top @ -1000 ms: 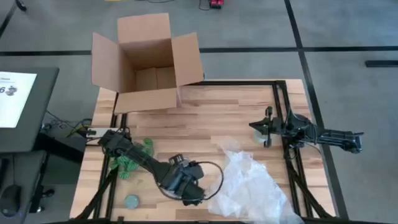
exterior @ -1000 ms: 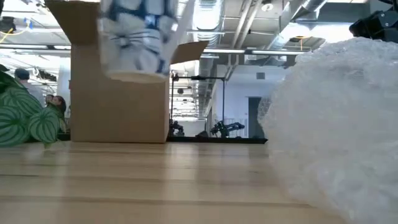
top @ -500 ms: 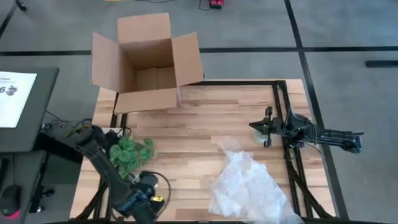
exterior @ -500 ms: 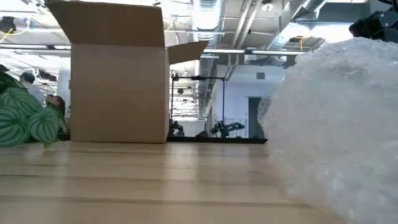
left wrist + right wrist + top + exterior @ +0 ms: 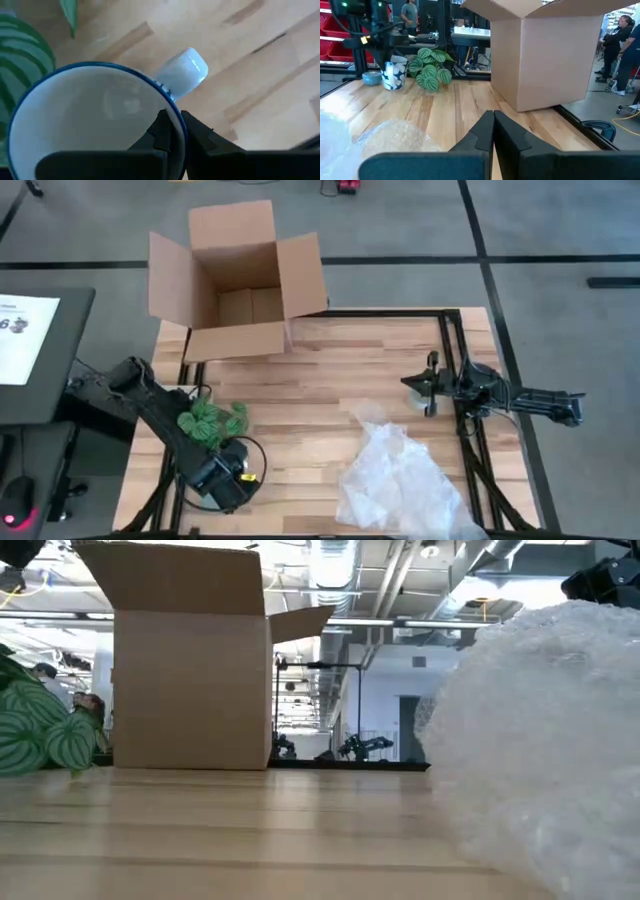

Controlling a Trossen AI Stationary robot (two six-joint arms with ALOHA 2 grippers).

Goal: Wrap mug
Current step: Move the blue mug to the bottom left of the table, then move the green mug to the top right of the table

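Observation:
The mug (image 5: 95,115) is white with a blue rim and blue pattern. It stands upright (image 5: 394,75) at the table's near left corner, with my left gripper (image 5: 228,480) shut on it from above. In the high view the gripper hides the mug. The mug's handle (image 5: 182,75) sticks out to one side. A crumpled sheet of bubble wrap (image 5: 400,480) lies at the near right and fills the right side of the low view (image 5: 540,740). My right gripper (image 5: 420,388) waits shut at the table's right side, with nothing in it. My left gripper holds the mug by its rim (image 5: 176,111), close to the handle. One finger (image 5: 160,131) is inside the mug and the other (image 5: 197,134) outside. The fingers point down from above. The mug is upright; whether its base touches the table, I cannot tell.
An open cardboard box (image 5: 240,280) stands at the far left edge. A green patterned bundle (image 5: 210,423) lies at the left, just beyond the left gripper. A small round grey-blue bowl or tin stands beside the mug. People stand in the room behind (image 5: 620,45).
My left gripper has carried the mug from the middle of the near edge toward the table's left edge, into the near left corner, then slightly toward the far edge. The mug has left the low view. The gripper now covers the grey-blue bowl or tin in the high view.

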